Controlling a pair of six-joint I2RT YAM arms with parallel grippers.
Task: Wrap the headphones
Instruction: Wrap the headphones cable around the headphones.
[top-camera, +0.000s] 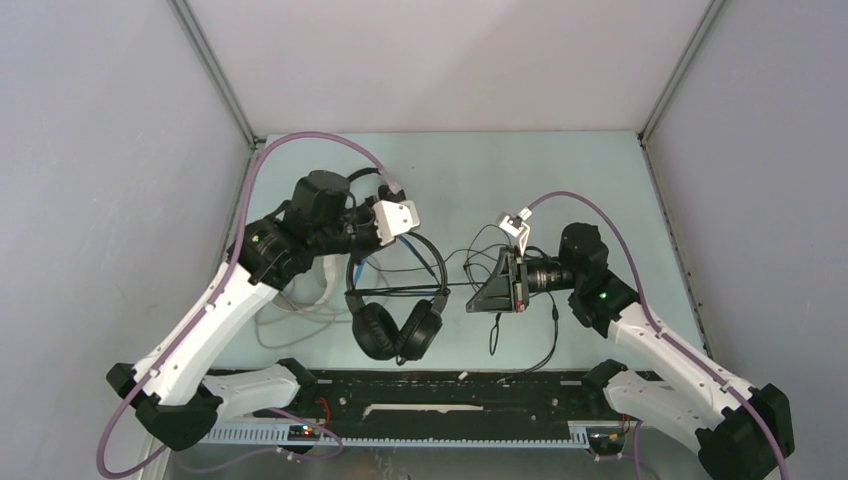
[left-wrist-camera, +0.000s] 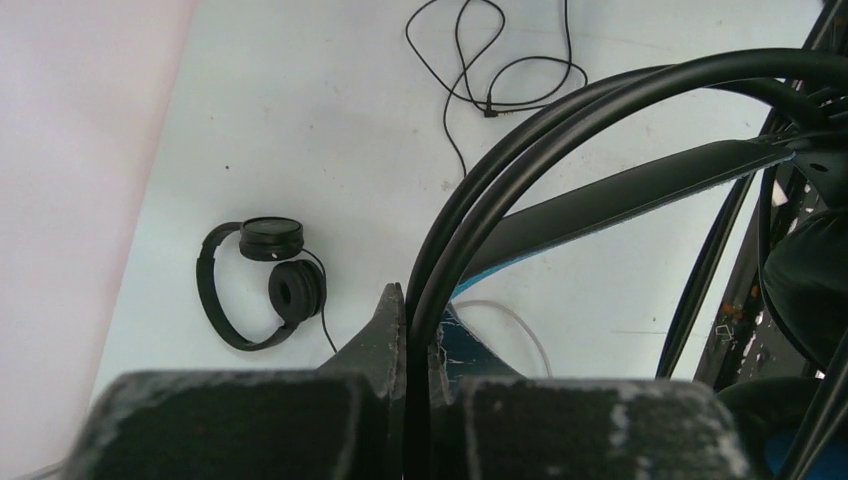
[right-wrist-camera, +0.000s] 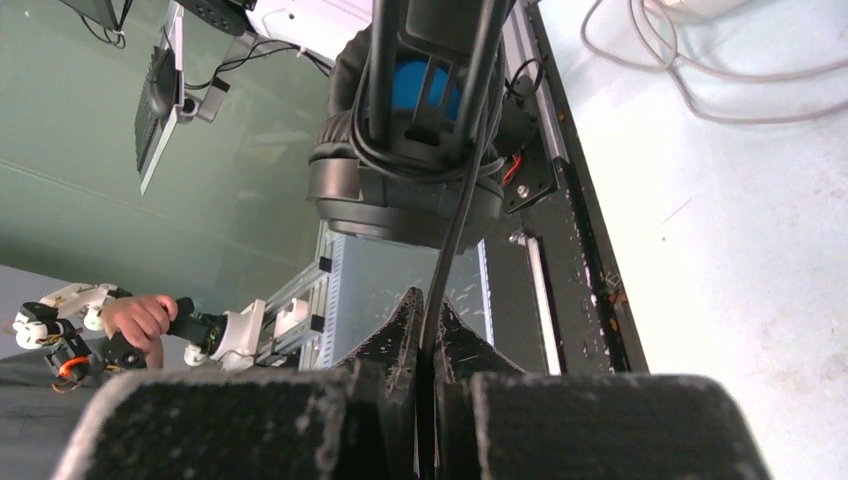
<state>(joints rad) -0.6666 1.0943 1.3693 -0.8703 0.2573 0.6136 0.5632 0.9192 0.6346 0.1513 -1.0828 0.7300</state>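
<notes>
The black and blue headphones (top-camera: 376, 332) are held up over the worktop (top-camera: 560, 190). The left fingers (left-wrist-camera: 388, 322) are clamped on the headband with no gap showing. In the overhead view the band rises toward 12 o'clock and the two ear cups dangle at 6 o'clock. The right fingers (right-wrist-camera: 402, 325) are pinched narrow on the thin black cable (right-wrist-camera: 452, 230), at about 3 o'clock from the ear cups, near them but apart. So the cable runs roughly along the 9-to-3 line, across the headband's long axis, with slack trailing toward 5 o'clock of the right fingers. The winding looks like the right arm's job: it has the free run of cable and would carry it round the band or cups while the left arm acts as the anchor. The small all-black headphones (left-wrist-camera: 262, 280) lie flat on the worktop, well apart.
</notes>
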